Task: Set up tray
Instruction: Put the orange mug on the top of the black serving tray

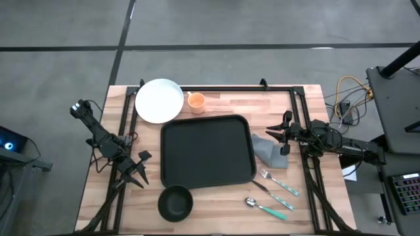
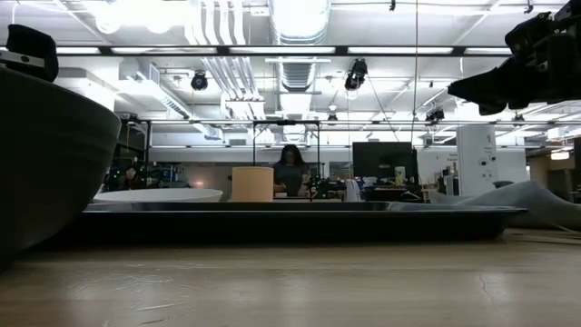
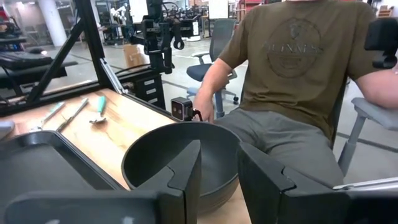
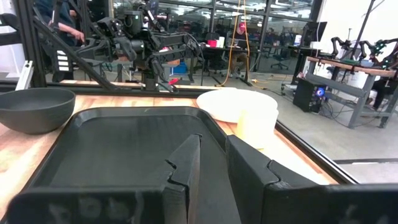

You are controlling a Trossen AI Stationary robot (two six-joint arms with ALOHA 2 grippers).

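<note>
The tray [image 1: 207, 152], flat black w/ rounded corners and a low raised rim, lies in the middle of the table [image 1: 216, 213], which is pale wood planks w/ visible grain. Nothing lies in it. At its far-left corner sits a round white plate [image 1: 159, 100], smooth and matte, its edge just beside the tray rim; next to the plate stands a small orange cup [image 1: 196, 101], cylinder shape. At the near-left corner a dark round bowl [image 1: 176, 202], deep w/ thick wall, is just beside the tray. On the right side a grey cloth [image 1: 268, 151], soft and crumpled, touches the tray edge. Nearer the front lie a fork [image 1: 278, 183] and a spoon [image 1: 266, 208], shiny metal heads w/ teal handles, both diagonal, apart from the tray. The left gripper [image 1: 139, 170] hangs left of the tray, near the bowl, its fingers a bit apart and grasping nothing. The right gripper [image 1: 283, 135] is at the right of the tray, over the cloth, fingers w/ only a narrow gap, also holding nothing. A person in an olive T-shirt [image 3: 292, 62] sits beyond the table edge.
</note>
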